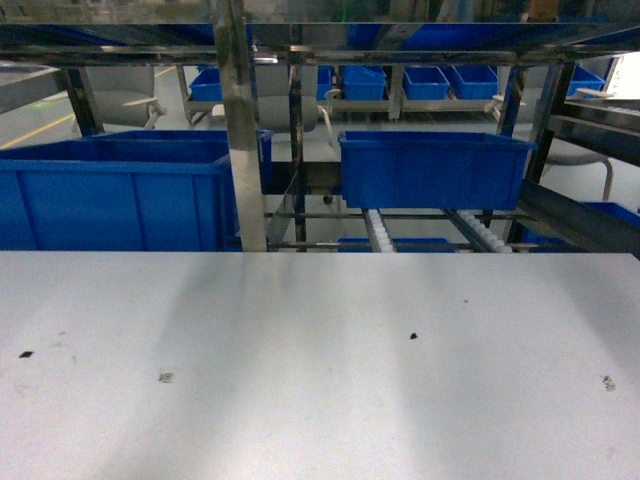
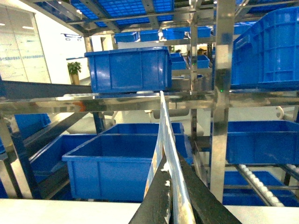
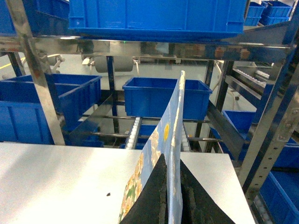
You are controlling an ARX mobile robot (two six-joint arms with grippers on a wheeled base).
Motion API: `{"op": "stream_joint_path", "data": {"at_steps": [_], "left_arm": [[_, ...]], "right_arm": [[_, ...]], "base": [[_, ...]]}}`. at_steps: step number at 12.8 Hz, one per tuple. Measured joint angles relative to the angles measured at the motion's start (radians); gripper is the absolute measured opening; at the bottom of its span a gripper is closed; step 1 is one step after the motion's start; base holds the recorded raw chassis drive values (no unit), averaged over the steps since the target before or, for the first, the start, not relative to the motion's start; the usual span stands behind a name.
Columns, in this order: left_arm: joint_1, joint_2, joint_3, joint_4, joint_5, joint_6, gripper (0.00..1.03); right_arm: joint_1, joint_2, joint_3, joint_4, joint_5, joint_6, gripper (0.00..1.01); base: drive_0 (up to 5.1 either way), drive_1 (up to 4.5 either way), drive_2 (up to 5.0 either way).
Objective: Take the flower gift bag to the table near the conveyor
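The flower gift bag (image 3: 170, 126) is light blue with yellow and white flowers, and I see it edge-on. My right gripper (image 3: 172, 161) is shut on its upper edge, above the pale table (image 3: 60, 177). In the left wrist view my left gripper (image 2: 170, 182) is shut on another thin edge of the flower gift bag (image 2: 163, 130), also above the table (image 2: 70, 210). The conveyor (image 1: 378, 232) of white rollers slopes down behind the table's far edge (image 1: 320, 255). The head view shows neither gripper nor the bag.
Blue bins (image 1: 430, 168) (image 1: 110, 195) stand on the steel rack beyond the table. A shiny steel post (image 1: 240, 130) rises at the far edge. The table's right edge (image 3: 236, 186) borders a perforated rack upright (image 3: 266, 149). Small dark specks (image 1: 412, 335) dot the tabletop.
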State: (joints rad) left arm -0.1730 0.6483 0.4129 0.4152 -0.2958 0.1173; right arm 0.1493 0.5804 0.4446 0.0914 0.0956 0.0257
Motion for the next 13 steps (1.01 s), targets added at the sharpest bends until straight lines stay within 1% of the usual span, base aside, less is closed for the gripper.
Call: {"op": "stream_joint_path", "data": {"at_steps": [3,6,10,13], "left_arm": [[0.0,0.0,0.0,0.0,0.0,0.0,0.02],[0.0,-0.002,0.0,0.0,0.0,0.0,0.02],[0.002,-0.002,0.0,0.003,-0.006,0.001,0.02],[-0.001,0.008,0.0,-0.005,0.0,0.001,0.02]], "right_arm": [[0.0,0.001,0.0,-0.003,0.0,0.0,0.03],[0.0,-0.004,0.0,0.003,0.0,0.0,0.03],[0.0,-0.001,0.0,0.0,-0.005,0.0,0.03],[0.0,0.006,0.0,0.0,-0.003,0.0,0.03]], "base": [[-4.9,3.19,1.6],[-4.1,4.45,-0.2],[-0.3,3.68,-4.3],[-0.1,-0.13,-0.1]]}}
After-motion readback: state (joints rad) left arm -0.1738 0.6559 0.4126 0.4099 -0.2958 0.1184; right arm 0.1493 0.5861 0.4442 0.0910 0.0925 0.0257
